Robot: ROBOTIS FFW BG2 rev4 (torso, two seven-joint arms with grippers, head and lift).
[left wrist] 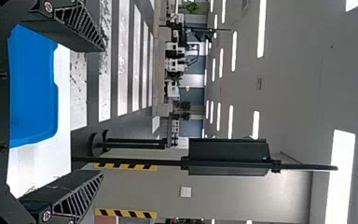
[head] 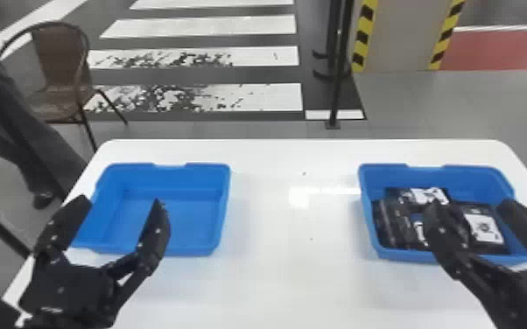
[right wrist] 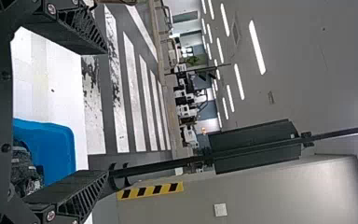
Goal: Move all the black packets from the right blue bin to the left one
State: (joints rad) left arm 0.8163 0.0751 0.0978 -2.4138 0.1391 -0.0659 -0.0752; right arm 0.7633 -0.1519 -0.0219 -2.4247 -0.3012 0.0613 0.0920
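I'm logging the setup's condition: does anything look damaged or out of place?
Two white floor stripes behind the table look odd: darkly blotched, as if worn. The black packets lie in the right blue bin, none spilled.

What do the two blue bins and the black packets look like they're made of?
Left bin and right bin: likely molded plastic, satin finish, from the even color and rounded corners. Black packets: perhaps plastic film or foil, faintly shiny, from patchy highlights.

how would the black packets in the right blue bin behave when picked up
The black packets would probably flex, as their surfaces look creased. They may slide against each other, being heaped together, but seem unlikely to roll, lying fairly flat.
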